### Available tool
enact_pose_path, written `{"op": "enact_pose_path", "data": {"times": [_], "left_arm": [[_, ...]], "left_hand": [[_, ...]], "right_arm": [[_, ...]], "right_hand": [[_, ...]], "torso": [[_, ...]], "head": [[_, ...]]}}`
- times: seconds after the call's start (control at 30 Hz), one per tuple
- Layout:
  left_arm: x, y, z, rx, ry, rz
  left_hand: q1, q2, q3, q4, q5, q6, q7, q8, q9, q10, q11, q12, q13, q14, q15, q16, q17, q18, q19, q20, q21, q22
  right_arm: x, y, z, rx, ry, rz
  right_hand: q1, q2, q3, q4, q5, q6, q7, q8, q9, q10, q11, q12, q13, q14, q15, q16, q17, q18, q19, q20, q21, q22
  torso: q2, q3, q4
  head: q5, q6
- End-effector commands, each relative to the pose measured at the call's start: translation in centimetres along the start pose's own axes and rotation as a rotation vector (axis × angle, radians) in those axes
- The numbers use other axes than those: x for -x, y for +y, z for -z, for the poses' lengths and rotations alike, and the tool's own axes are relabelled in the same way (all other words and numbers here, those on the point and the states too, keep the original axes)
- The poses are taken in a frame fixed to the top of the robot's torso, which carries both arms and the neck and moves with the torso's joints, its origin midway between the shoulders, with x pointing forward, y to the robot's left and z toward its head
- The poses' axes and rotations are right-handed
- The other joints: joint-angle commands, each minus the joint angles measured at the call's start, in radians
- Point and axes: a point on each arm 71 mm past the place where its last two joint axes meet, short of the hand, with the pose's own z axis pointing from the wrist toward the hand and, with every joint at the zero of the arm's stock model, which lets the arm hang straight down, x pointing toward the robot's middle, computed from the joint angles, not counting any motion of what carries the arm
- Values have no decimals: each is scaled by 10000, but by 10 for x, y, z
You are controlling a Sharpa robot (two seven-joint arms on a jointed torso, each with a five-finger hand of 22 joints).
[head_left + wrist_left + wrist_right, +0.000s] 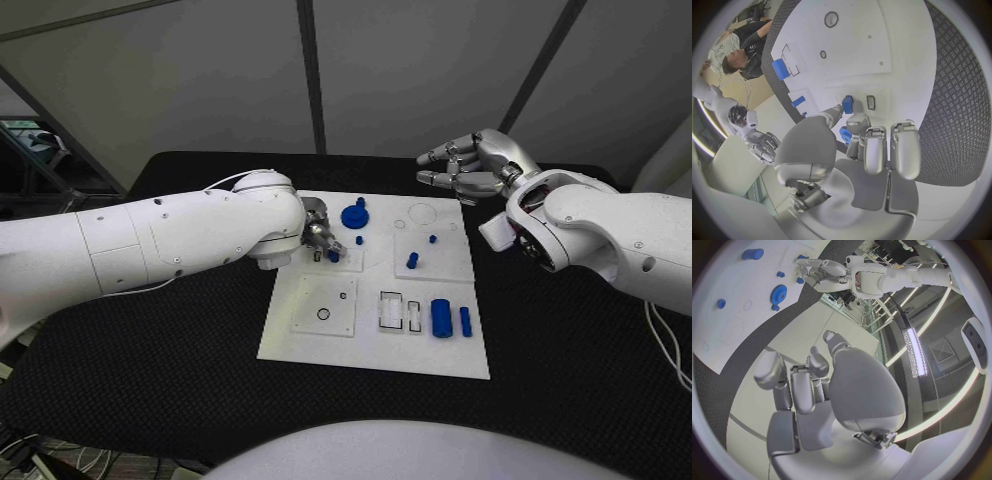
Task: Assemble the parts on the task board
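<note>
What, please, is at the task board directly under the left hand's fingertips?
The left hand is above a small blue part at the task board, beside a dark-outlined rectangular slot. Whether the part touches the board cannot be told; the fingers cover its underside.

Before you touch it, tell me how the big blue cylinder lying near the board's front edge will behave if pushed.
The blue cylinder lies on its side on the task board, so a sideways nudge would probably roll it. It looks rigid and smooth, so possibly slippery. It seems light.
</note>
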Motion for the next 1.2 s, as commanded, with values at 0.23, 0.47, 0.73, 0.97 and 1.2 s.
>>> {"op": "enact_pose_path", "data": {"times": [0.23, 0.47, 0.73, 0.97, 1.2], "left_arm": [[0, 1, 0, 120, 88, -17], [1, 2, -1, 138, 29, 34], [1, 1, 0, 118, -13, 69], [-1, -1, 2, 40, 52, 10], [-2, -3, 4, -33, 126, -60]], "left_hand": [[-290, -29, -606, 286, -17, 117, -13, -50, 60, -31, -32, -43, -86, 1018, -70, 50, 2614, -1019, 555, -81, 73, 1538], [-432, 29, -1181, 657, -18, 135, -40, -52, 113, -35, -54, -57, -180, 1019, -89, 52, 2616, -1027, 573, -98, 94, 1582], [-427, 64, -1350, 762, -14, 143, -49, -48, 133, -40, -61, -70, -224, 1019, -94, 52, 2617, -1028, 575, -104, 94, 1588], [-417, 73, -1371, 773, -12, 148, -52, -45, 137, -47, -63, -87, -251, 1020, -96, 53, 2619, -1030, 579, -105, 102, 1598], [-362, 107, -1410, 784, -2, 158, -60, -36, 149, -45, -70, -92, -271, 1019, -100, 53, 2618, -1030, 580, -108, 102, 1601]], "right_arm": [[0, 2, 0, 43, 60, -30], [0, 1, 0, 38, 61, -30], [0, 1, 0, 39, 63, -28], [0, 1, -1, 41, 71, -28], [0, 1, -1, 35, 62, -23]], "right_hand": [[-99, 17, 26, 45, 34, -38, -19, 9, -14, -40, -5, -43, -15, 420, -52, -60, -5, 67, -32, 2, -53, -6], [-122, 16, 21, 58, 32, -41, -19, 7, -14, -39, -4, -45, -20, 419, -51, -69, -16, 68, -34, 2, -60, -16], [-122, 16, 21, 58, 32, -41, -19, 7, -14, -39, -4, -45, -20, 419, -51, -69, -16, 68, -34, 2, -60, -16], [-122, 16, 21, 58, 32, -41, -19, 7, -14, -39, -4, -45, -20, 419, -51, -69, -16, 68, -34, 2, -60, -16], [-122, 16, 21, 58, 32, -41, -19, 7, -14, -39, -4, -45, -20, 419, -51, -69, -16, 68, -34, 2, -60, -16]], "torso": [[-6, -4, 9], [-9, -10, 10], [-8, -6, 11], [-7, -5, 8], [-10, -3, 14]], "head": [[-25, -9], [-21, -1], [-20, 6], [-24, 5], [-24, 11]]}}
